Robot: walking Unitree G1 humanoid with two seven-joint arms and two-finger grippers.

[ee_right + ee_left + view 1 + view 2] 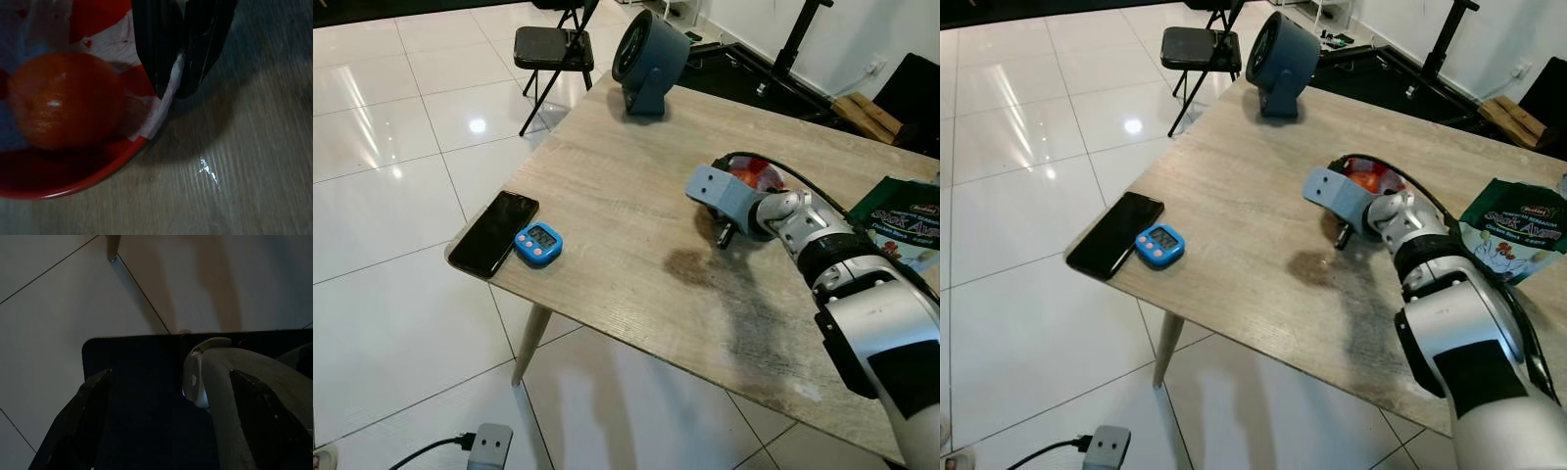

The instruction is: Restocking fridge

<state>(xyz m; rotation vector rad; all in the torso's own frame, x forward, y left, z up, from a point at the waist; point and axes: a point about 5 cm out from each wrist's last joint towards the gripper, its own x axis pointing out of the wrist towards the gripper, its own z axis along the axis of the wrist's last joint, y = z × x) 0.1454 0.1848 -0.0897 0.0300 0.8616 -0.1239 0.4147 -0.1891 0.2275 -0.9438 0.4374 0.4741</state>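
A red-and-white bowl holding an orange fruit (63,100) lies on the wooden table (607,196). In the eye views the bowl (756,176) shows just behind my right wrist. My right gripper (182,58) is shut on the bowl's thin edge, and its black fingers (156,49) pinch the rim close to the tabletop. A green snack pouch (1513,230) lies at the table's right side. My left gripper (178,426) hangs low over the dim floor with its fingers apart and nothing held.
A black phone (494,232) and a small blue timer (538,244) sit at the table's left corner. A grey-blue fan (646,54) stands at the far edge, a folding chair (553,49) beyond it. My left gripper's camera mount shows above the white tiles.
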